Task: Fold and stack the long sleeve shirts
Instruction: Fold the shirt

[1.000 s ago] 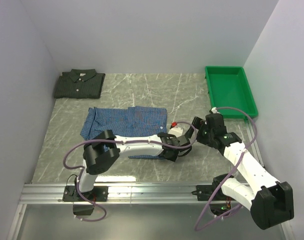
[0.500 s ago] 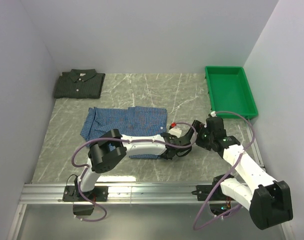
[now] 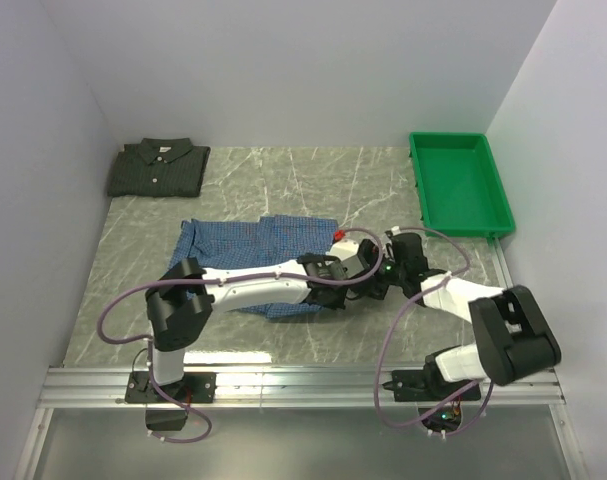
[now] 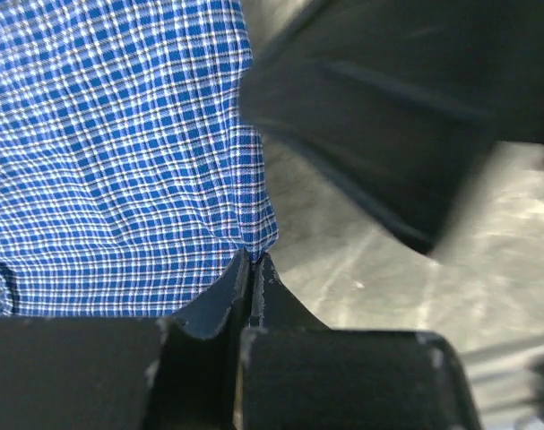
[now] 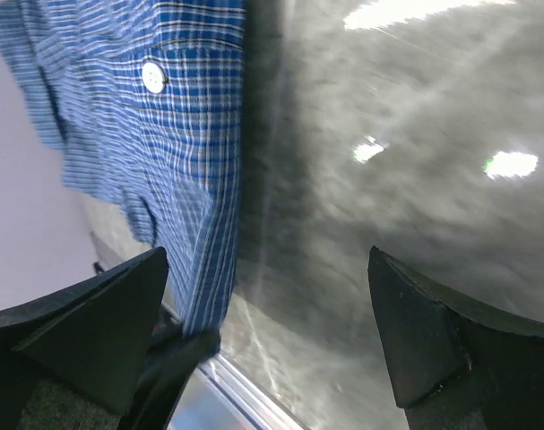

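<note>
The left claw (image 4: 252, 262) is pinched shut on an edge of the blue shirt (image 4: 119, 134), with the cloth caught between its fingers. The right claw (image 5: 267, 269) gapes wide and holds nothing, the shirt's buttoned edge to one side of it. The fine-checked shirt lies rumpled mid-desk (image 3: 283, 180). Farther back, the dark green-grey shirt (image 3: 158, 168) lies folded, collar showing, in the far left corner. A green tray (image 3: 495, 205) sits far right.
</note>
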